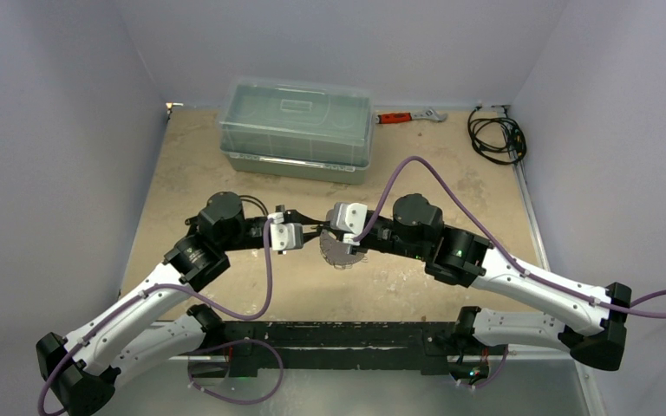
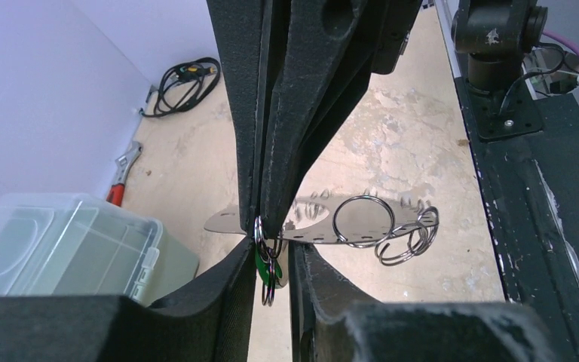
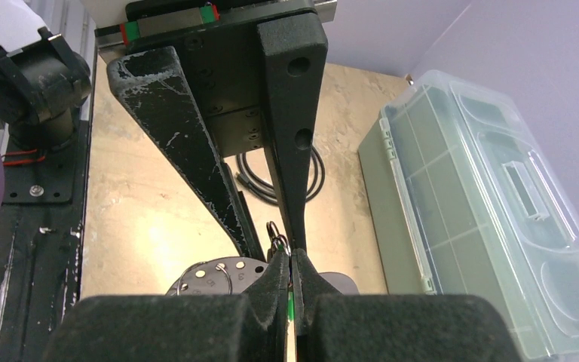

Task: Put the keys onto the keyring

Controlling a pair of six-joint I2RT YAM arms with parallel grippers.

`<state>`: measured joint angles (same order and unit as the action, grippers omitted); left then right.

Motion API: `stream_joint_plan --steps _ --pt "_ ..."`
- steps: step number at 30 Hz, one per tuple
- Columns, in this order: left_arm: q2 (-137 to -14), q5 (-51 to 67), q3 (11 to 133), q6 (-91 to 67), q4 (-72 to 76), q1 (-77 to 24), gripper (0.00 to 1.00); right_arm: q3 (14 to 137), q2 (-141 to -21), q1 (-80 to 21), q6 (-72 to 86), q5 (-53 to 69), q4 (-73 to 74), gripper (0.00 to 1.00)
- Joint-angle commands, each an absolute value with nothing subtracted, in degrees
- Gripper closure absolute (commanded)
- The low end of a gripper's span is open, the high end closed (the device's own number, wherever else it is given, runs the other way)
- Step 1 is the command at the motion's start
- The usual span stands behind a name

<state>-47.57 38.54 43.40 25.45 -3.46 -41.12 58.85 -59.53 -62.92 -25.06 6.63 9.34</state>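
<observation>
A: With left fingers (image 2: 230, 302) closing on the green key (image 2: 265, 268) and right fingers (image 3: 268, 290) pressed together on the keyring (image 2: 313, 226) just beside it, looks crowded. Seems held off the table (image 1: 191, 173), mid-scene, well near of the far box (image 1: 297, 130).

B: Risks bending the thin wire with any sideways tug. Could also lose the key: only 1 small head to pinch, easy to pivot. Watch those loose rings (image 2: 413, 235) too, apt to snag a pad.

Mostly hidden between left gripper (image 2: 273, 256) fingers: green key (image 2: 264, 268); tag (image 2: 225, 222) partly covered. Key too small to tell from above. Frame edge crops storage box (image 2: 60, 241).
</observation>
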Motion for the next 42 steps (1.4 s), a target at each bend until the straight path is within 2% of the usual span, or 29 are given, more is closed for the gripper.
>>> stream_joint_plan --steps 1,6,10,17,30,35,42 --pt "-47.0 42.6 44.7 24.3 3.0 -41.3 0.81 59.1 -59.4 -63.1 -24.3 7.3 5.0 1.00" --pt "-46.9 41.7 44.7 23.9 3.8 -41.3 0.83 59.7 -59.5 -63.1 -24.3 9.0 5.1 1.00" --pt "-46.9 40.5 44.6 23.7 4.1 -41.3 1.00 60.1 -59.4 -63.1 -24.3 9.9 5.5 1.00" --pt "-47.9 36.4 45.8 23.3 2.0 -41.2 1.00 60.0 -59.6 -63.1 -23.8 15.0 8.6 1.00" --pt "-49.7 38.8 46.4 24.5 0.1 -41.3 1.00 64.3 -63.0 -63.1 -25.6 8.0 17.1 0.61" --pt "-50.6 39.0 46.5 24.9 -2.1 -41.4 1.00 65.7 -64.2 -63.1 -26.6 6.1 19.2 0.53" --pt "-51.5 39.0 46.6 25.1 -2.8 -41.3 1.00 68.9 -66.5 -63.1 -28.0 2.5 24.5 0.50"
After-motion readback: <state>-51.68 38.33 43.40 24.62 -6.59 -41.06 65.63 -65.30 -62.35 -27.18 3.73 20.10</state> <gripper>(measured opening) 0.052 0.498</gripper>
